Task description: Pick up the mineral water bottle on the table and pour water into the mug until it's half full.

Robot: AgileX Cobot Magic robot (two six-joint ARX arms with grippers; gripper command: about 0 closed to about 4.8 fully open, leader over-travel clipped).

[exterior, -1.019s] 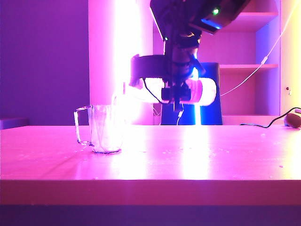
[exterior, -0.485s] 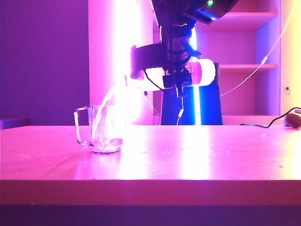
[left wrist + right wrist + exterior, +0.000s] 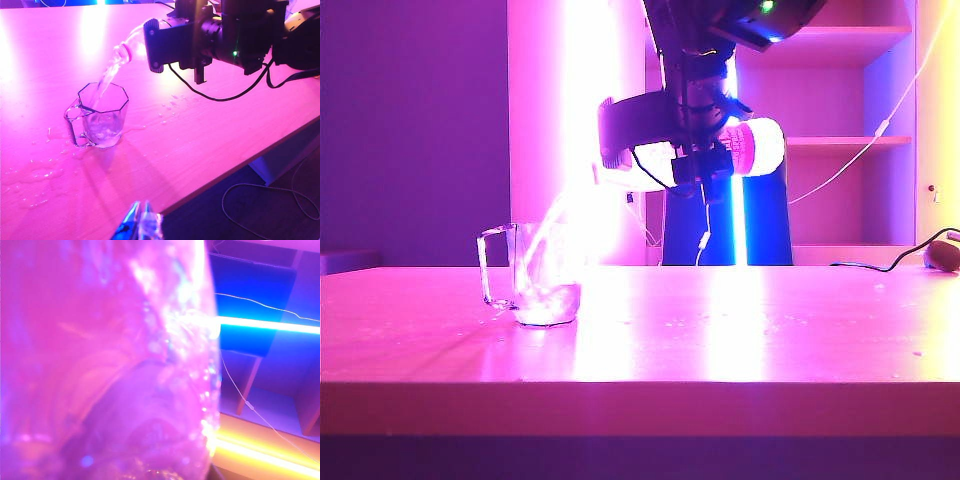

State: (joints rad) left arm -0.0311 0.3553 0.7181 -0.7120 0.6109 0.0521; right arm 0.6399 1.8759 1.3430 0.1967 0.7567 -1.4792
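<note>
Nearest you, the left end effector (image 3: 141, 220) hung over the near edge of the worktop (image 3: 210, 135), its fingers pressed together on nothing, well apart from the mug (image 3: 102, 120). The mug stood upright on the worktop with spilled drops around it and a little water (image 3: 107, 80) in its base. Above and behind the mug, your right end effector (image 3: 695, 165) was clamped around the bottle (image 3: 750, 150), which lay nearly level, its mouth tipped over the mug. A stream ran from the mouth into the mug. Beyond stood shelves (image 3: 840, 145).
</note>
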